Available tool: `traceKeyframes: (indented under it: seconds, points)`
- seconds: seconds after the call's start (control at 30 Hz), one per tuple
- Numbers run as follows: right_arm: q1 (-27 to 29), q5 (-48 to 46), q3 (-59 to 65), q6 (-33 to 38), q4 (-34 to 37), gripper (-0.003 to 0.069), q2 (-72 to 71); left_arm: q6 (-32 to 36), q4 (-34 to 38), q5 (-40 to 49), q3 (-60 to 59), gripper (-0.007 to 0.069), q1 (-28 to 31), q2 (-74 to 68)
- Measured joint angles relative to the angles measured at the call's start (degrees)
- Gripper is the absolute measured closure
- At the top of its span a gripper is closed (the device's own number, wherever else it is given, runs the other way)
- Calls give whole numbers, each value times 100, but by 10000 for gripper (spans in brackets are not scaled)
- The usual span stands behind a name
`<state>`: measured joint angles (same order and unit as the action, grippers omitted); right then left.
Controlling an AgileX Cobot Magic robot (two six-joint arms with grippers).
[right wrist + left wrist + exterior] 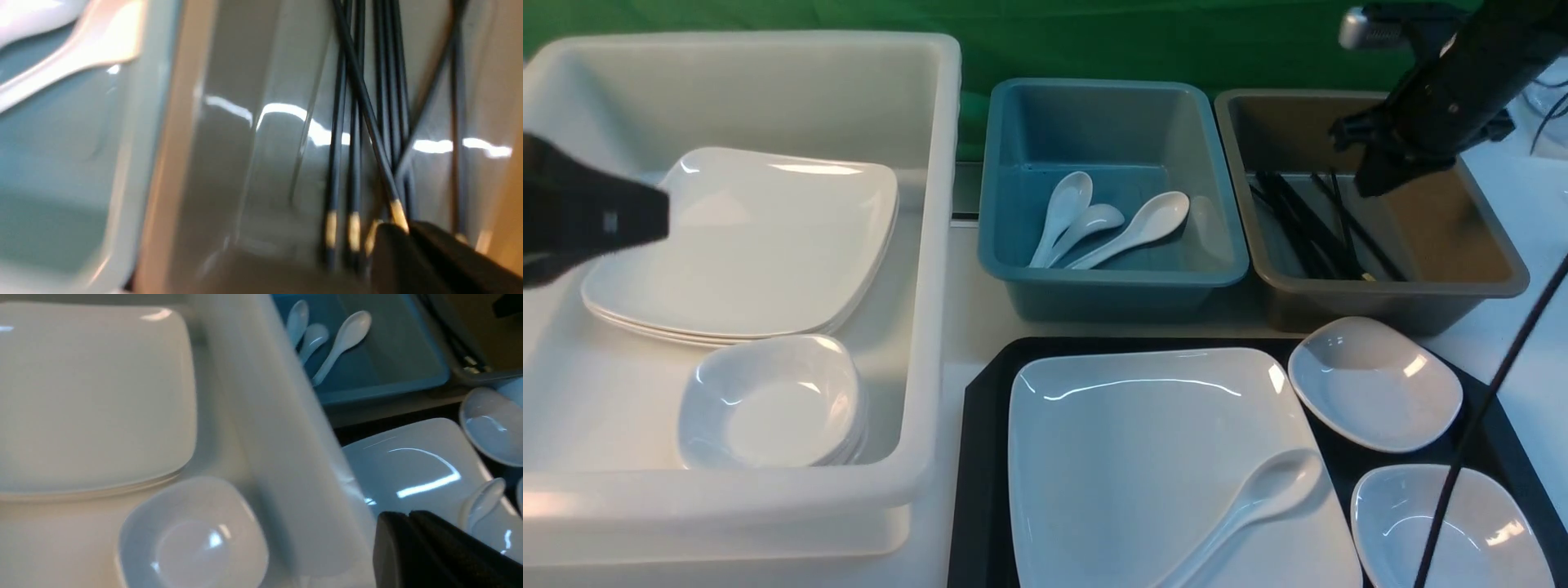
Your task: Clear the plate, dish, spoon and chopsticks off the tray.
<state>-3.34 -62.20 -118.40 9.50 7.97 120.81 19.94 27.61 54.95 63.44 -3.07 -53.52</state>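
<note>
Only the right wrist view shows the gold bands on the chopsticks lying in the brown tub, under the right gripper, whose jaws are still closing. The left gripper, blurred at 9 o'clock, is closed and empty. The plate, with the spoon at its 4 o'clock, sits on the tray, cut off below.

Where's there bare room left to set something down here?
Bare floor: in the blue tub right of its three spoons, in the brown tub right of the chopsticks, in the white tub left of the stacked dishes. Crowded: the tray, nearly covered by the plate, spoon and two small dishes.
</note>
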Motion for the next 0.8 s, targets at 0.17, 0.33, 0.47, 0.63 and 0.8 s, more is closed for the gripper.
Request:
traceKeyframes:
  seconds: [0.17, 0.33, 0.47, 0.63, 0.8]
  points:
    - [0, -449, 364, 101, 13, 631, -1346, -767, -725, 67, 550, 623, -1647, -658]
    - [0, -442, 1462, 107, 93, 631, -2978, -1838, -2232, 342, 901, 623, -3479, -1678]
    - [0, -332, 2504, 113, 236, 631, -4106, -2058, -2652, 391, 1200, 623, -4286, -2353]
    - [0, -124, 4364, 165, 314, 629, -5804, -1818, -2500, 442, 1996, 623, -4720, -3637]
    - [0, 21, 5364, 170, 314, 629, -6752, -1425, -2196, 498, 2258, 603, -4720, -4500]
